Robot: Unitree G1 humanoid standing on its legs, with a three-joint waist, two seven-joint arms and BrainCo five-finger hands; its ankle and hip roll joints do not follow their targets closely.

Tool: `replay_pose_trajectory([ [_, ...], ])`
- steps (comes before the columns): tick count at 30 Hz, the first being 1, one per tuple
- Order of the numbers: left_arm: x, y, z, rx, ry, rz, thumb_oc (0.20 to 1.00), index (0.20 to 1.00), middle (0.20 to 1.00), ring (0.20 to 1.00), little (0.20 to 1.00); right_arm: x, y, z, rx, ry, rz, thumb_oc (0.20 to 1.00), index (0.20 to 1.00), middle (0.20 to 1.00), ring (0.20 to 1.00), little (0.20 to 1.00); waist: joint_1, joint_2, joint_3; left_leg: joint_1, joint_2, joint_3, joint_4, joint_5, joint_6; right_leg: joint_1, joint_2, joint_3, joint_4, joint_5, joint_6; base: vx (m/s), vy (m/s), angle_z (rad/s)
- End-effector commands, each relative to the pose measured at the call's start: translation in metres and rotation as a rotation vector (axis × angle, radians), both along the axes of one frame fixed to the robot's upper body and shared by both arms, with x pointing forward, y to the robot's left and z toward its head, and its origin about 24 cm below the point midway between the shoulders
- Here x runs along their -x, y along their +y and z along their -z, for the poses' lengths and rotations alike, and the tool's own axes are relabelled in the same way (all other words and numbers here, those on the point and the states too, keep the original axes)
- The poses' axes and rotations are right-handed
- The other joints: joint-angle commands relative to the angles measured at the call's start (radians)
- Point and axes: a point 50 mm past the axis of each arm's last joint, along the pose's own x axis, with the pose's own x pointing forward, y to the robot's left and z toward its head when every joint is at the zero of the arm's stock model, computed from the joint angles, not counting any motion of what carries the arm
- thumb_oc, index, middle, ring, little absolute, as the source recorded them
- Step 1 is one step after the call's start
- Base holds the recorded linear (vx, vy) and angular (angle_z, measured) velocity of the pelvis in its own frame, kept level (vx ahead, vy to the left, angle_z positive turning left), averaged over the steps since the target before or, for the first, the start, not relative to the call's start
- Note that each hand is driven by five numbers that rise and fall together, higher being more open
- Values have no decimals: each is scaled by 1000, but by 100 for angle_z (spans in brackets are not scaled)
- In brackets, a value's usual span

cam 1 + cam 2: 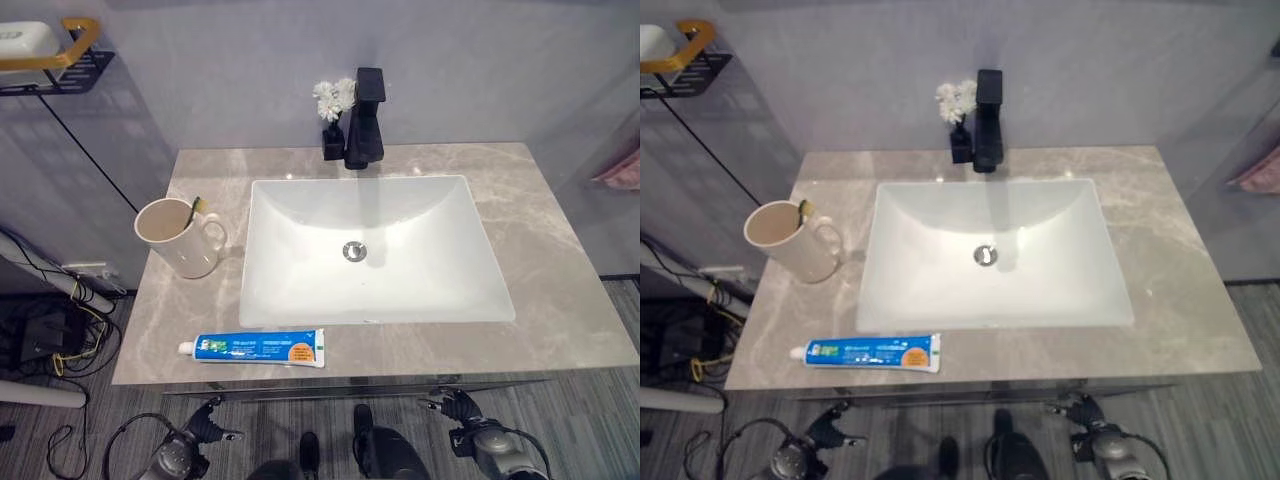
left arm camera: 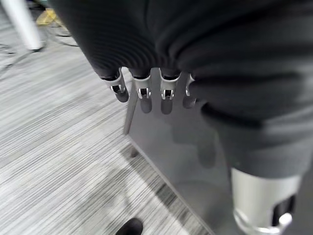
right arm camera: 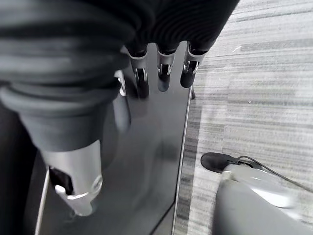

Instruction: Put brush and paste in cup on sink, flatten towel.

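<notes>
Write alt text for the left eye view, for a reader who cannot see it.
A white sink sits in a grey marble counter, with a toothpaste tube lying along the front edge and a cream cup holding a toothbrush to the left. A black faucet stands behind the basin. Both hands, left hand and right hand, hang below the counter's front edge.

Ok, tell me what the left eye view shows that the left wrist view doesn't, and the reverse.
Left eye view: the cup with the toothbrush in it, the toothpaste tube lying near the counter's front edge, the white sink and the black faucet. Left wrist view: the left hand close up, fingers straight and empty, before a dark cabinet front. Shared: that hand, and the striped grey floor.
</notes>
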Motion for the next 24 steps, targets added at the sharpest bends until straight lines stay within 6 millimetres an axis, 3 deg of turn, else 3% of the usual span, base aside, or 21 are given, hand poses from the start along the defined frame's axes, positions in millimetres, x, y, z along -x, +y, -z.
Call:
replay_pose_trajectory([
  [1,-12,2,-6,9,-65,-2,1000,1000,1000,1000,1000,-24,-24,-26,88,-122,-55,1000,1000,1000,1000,1000,-5,-1,-3,-125,81,-55,57,71,-89,136,3,-6,-115,-2,24,-72,-248,14],
  [7,-20,-1,-11,-7,-104,31,1000,1000,1000,1000,1000,-29,-38,-35,149,-134,-48,1000,1000,1000,1000,1000,8,15,18,-185,84,-129,2,151,-127,116,-8,-58,-158,19,15,-124,-105,36],
  [11,-39,-4,-27,-17,-197,126,1000,1000,1000,1000,1000,-31,-44,-38,167,-160,1,1000,1000,1000,1000,1000,-15,19,15,-155,131,-35,52,94,-125,66,-48,-115,-142,36,23,-160,23,65],
  [15,-51,2,-43,-79,-249,244,1000,1000,1000,1000,1000,-28,-43,-35,139,-159,50,1000,1000,1000,1000,1000,-27,39,3,-112,171,-78,-3,93,-145,46,-72,-118,-143,52,41,-98,184,34],
  [17,-55,7,-49,-113,-264,284,1000,1000,1000,1000,1000,-26,-42,-32,131,-146,61,1000,1000,1000,1000,1000,-24,47,-2,-93,166,-64,-39,86,-140,55,-84,-118,-148,58,53,16,268,19],
  [22,-57,21,-75,-166,-356,362,1000,1000,1000,1000,1000,-37,-30,-33,107,-167,30,1000,1000,1000,1000,1000,8,32,-5,-77,118,-54,-49,57,-109,60,-124,-89,-174,103,81,-10,199,-4],
  [23,-59,22,-81,-186,-374,408,1000,1000,1000,1000,1000,-38,-28,-32,107,-159,19,1000,1000,1000,1000,1000,15,31,-6,-77,110,-52,-54,54,-105,60,-131,-87,-180,111,87,-19,180,-30],
  [24,-64,26,-100,-208,-440,453,1000,1000,1000,1000,1000,-39,-22,-30,97,-158,4,1000,1000,1000,1000,1000,31,25,-9,-81,102,-55,-55,50,-102,61,-139,-87,-193,123,94,-10,120,-40],
])
